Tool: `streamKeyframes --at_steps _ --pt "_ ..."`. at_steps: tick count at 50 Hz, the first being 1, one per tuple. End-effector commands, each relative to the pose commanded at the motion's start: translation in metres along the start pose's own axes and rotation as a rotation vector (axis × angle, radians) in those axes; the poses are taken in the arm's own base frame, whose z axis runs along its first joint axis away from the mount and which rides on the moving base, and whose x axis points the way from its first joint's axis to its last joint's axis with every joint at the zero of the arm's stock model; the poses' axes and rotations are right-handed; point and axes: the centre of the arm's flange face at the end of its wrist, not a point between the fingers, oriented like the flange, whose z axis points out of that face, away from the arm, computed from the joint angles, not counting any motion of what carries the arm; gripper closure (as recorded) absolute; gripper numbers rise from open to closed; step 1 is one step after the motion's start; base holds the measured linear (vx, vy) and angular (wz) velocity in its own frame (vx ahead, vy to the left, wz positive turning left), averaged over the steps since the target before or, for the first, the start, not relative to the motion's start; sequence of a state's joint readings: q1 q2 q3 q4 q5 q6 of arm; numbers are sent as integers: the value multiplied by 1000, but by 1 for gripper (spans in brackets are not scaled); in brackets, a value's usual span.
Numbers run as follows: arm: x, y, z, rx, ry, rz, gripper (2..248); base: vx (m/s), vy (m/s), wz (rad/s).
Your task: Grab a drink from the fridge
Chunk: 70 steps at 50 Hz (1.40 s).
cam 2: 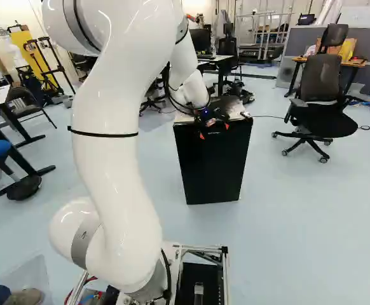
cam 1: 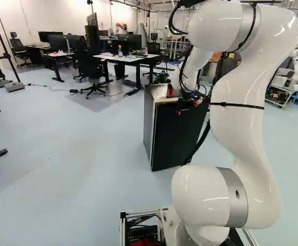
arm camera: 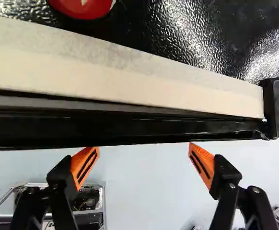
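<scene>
At the top front edge of the black, box-shaped fridge (cam 2: 212, 165), my black-and-orange gripper (arm camera: 143, 147) stands wide open, gripping nothing. No drink shows; presumably it's inside. I should hook one finger behind the black door (arm camera: 130, 132), away from the dark corner bracket (arm camera: 274, 108), likely its hinge, and pull gently.

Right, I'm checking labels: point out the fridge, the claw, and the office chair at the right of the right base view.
Fridge (cam 2: 213, 162): right base view, on its dark front.
Claw (arm camera: 144, 146): wrist view, midway between its open fingertips.
Office chair (cam 2: 320, 77): right base view, on its backrest.
</scene>
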<state>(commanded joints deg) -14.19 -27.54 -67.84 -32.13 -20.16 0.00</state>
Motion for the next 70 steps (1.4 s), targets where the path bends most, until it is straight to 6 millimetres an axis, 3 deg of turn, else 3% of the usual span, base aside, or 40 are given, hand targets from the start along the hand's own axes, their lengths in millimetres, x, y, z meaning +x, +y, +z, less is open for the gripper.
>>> streamKeyframes --at_steps 31,70 --pt "2 -1 -2 1 53 0 3 0 0 0" --pt "-46 -32 -33 28 103 -12 3 0 0 0"
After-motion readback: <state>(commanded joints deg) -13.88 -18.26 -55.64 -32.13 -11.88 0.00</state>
